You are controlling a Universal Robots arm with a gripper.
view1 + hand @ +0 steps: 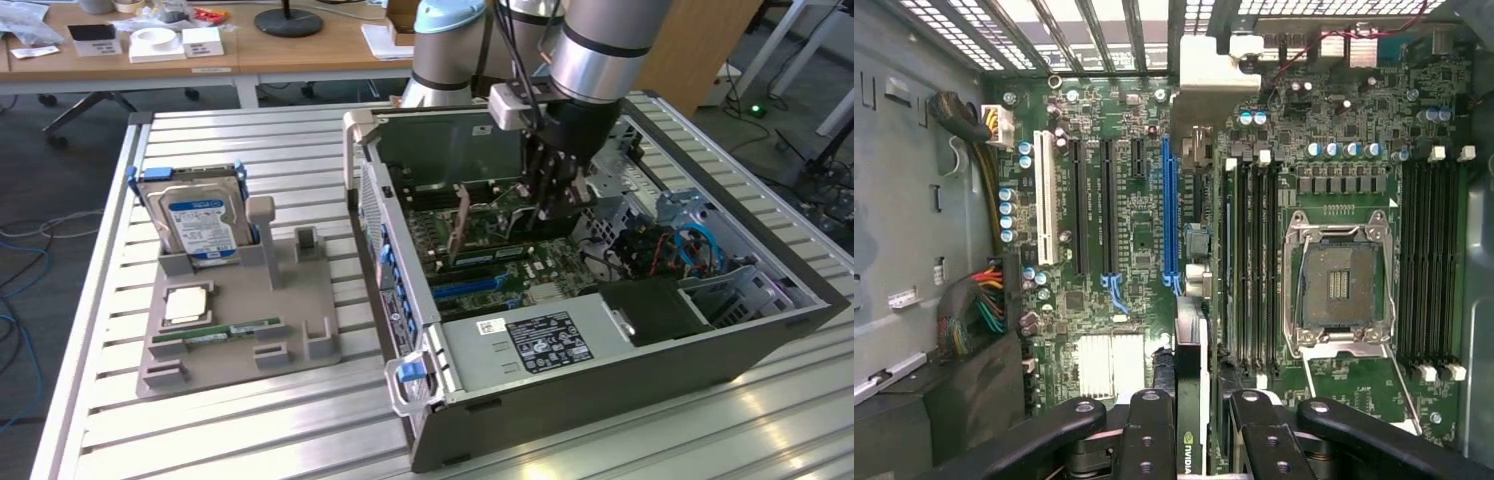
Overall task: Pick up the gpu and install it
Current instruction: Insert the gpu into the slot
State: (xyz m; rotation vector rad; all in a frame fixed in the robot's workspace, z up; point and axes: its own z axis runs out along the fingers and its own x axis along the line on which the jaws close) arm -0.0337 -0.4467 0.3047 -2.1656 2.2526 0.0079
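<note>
My gripper [551, 195] reaches down into the open computer case [747, 335] and is shut on the gpu [466, 225], which stands on edge above the motherboard [534, 275]. In the wrist view the gpu [1191, 345] appears edge-on as a thin dark strip running away from the gripper [1199, 440], with its silver end bracket [1204, 75] at the case's rear wall. The card hangs just beside the long blue slot [1169, 210]. I cannot tell whether its lower edge touches the slot.
A grey holder [300, 330] on the slatted table, at the exterior view's left, carries a hard drive [200, 220], a CPU [184, 303] and a green RAM stick [214, 336]. Inside the case are the power supply [534, 342], the open CPU socket [1341, 285] and cable bundles [979, 305].
</note>
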